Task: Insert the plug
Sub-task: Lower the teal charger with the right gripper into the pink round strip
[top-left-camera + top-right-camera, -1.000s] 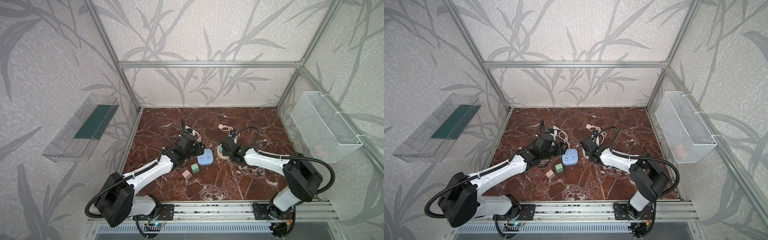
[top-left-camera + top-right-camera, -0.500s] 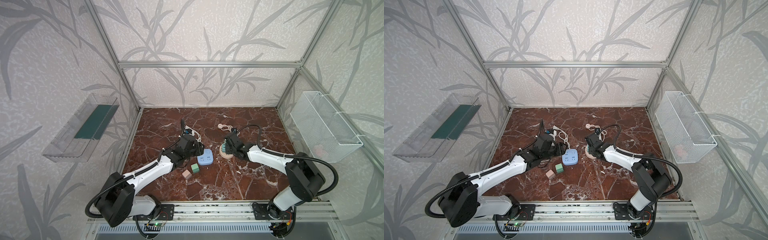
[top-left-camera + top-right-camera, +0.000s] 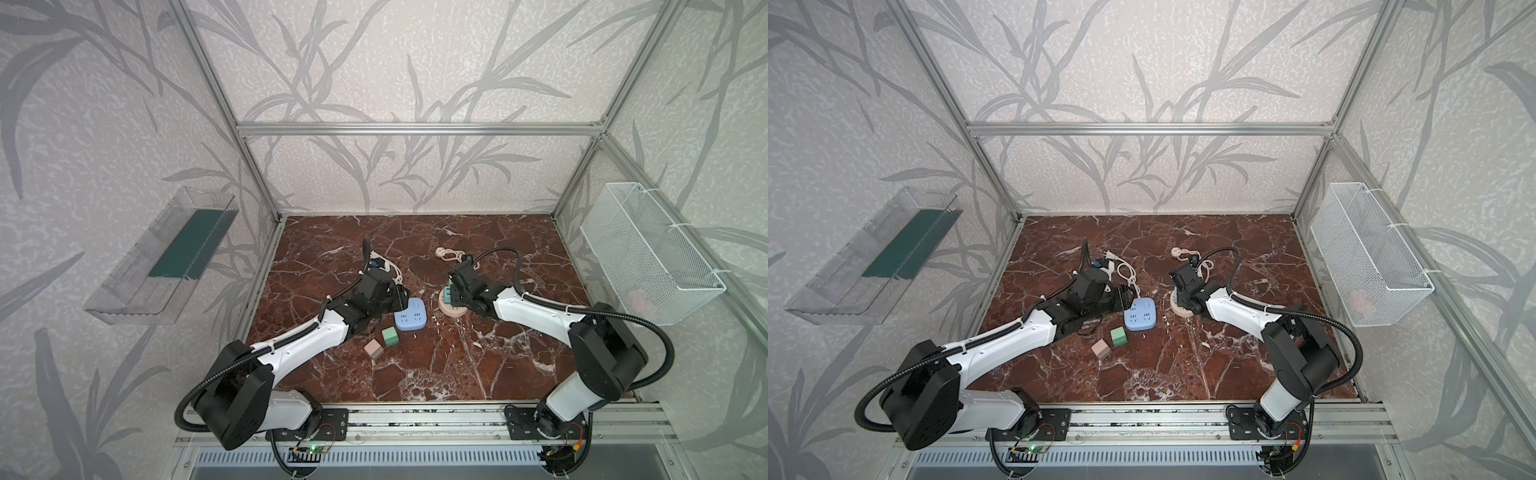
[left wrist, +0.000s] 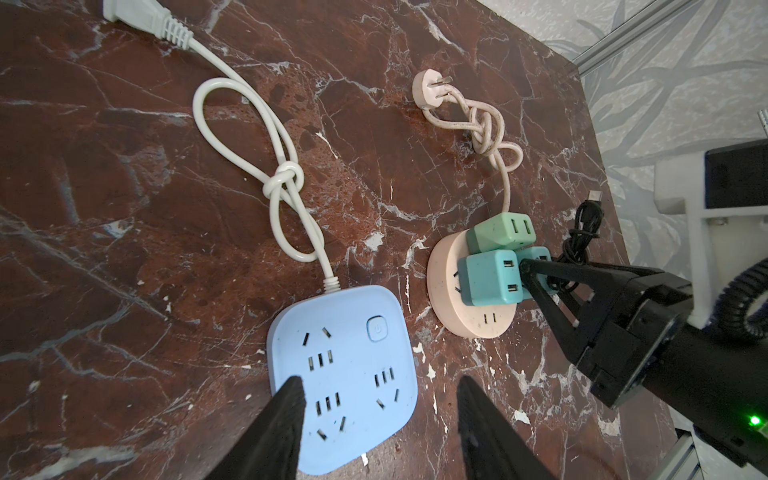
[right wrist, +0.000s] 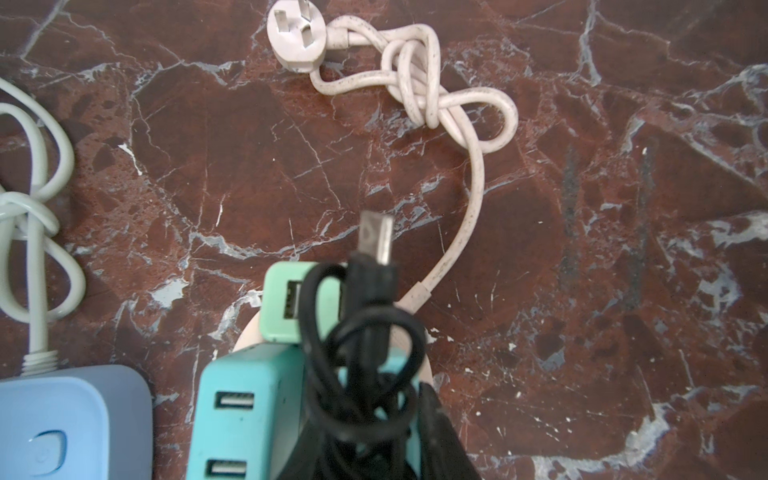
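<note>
USB plug [image 5: 376,237] sticks out of black cable [image 5: 365,353], coil pinched in closed right gripper [image 4: 527,267], just beside teal charger [image 4: 490,276] on round pink strip [image 4: 469,328], mid-desk. Left gripper [image 4: 380,384] open, empty, over blue strip [image 4: 345,357]. Risk: floppy coil lets plug twist, miss port; unbraced pink strip may slide.

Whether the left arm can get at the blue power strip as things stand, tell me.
Likely yes. The left gripper stands open right over the blue power strip, nothing between them; the right gripper, shut on the black USB cable, works aside at the round pink socket.
</note>
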### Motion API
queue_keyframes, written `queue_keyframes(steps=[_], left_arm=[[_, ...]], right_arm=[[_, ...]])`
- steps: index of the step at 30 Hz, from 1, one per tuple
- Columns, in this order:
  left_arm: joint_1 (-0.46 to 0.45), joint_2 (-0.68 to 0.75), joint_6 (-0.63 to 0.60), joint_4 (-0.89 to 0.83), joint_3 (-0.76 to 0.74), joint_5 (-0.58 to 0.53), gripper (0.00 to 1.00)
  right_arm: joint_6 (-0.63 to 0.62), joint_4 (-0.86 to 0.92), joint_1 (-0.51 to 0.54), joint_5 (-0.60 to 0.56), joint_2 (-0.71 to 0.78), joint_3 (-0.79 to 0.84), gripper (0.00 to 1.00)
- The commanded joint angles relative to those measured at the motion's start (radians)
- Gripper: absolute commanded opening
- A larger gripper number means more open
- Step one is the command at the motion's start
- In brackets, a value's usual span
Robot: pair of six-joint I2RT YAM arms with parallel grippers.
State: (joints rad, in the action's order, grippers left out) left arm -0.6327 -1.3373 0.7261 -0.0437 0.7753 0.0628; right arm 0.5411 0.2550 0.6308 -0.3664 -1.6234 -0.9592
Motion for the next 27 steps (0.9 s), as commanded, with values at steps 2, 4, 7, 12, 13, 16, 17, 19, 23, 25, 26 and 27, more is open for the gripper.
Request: queue_keyframes(steps=[2, 4, 7, 12, 13, 16, 17, 19, 23, 25, 26, 27], left_arm=[[0.006, -0.015, -0.003, -0.009, 0.024, 0.006, 0.59], [0.008, -0.014, -0.011, -0.017, 0.028, 0.006, 0.58], [0.013, -0.004, -0.016, -0.024, 0.022, 0.002, 0.58], [0.018, -0.004, -0.017, -0.017, 0.016, 0.002, 0.58], [0.019, -0.008, -0.016, -0.012, 0.016, 0.003, 0.58], [0.02, -0.025, -0.008, 0.006, 0.018, 0.018, 0.58], [0.02, -0.031, -0.006, 0.012, 0.019, 0.024, 0.58], [0.02, -0.037, -0.002, 0.022, 0.018, 0.03, 0.58], [0.022, -0.042, -0.002, 0.036, 0.013, 0.031, 0.58], [0.022, -0.04, -0.003, 0.035, 0.01, 0.032, 0.58], [0.021, -0.036, -0.005, 0.037, 0.007, 0.031, 0.58], [0.021, -0.032, -0.007, 0.038, 0.006, 0.028, 0.58]], right_arm=[[0.015, 0.095, -0.01, 0.093, -0.061, 0.071, 0.0], [0.019, 0.098, -0.011, 0.108, -0.067, 0.078, 0.0], [0.026, 0.102, -0.009, 0.115, -0.078, 0.09, 0.0], [0.036, 0.096, -0.011, 0.13, -0.103, 0.127, 0.0], [0.038, 0.098, -0.01, 0.13, -0.111, 0.129, 0.0], [0.036, 0.113, -0.011, 0.138, -0.129, 0.127, 0.0], [0.034, 0.127, -0.011, 0.138, -0.137, 0.118, 0.0], [0.033, 0.15, -0.01, 0.142, -0.147, 0.111, 0.0], [0.03, 0.176, -0.01, 0.15, -0.167, 0.106, 0.0], [0.028, 0.215, -0.01, 0.146, -0.184, 0.085, 0.0], [0.027, 0.231, -0.009, 0.144, -0.189, 0.075, 0.0], [0.025, 0.237, -0.009, 0.144, -0.19, 0.071, 0.0]])
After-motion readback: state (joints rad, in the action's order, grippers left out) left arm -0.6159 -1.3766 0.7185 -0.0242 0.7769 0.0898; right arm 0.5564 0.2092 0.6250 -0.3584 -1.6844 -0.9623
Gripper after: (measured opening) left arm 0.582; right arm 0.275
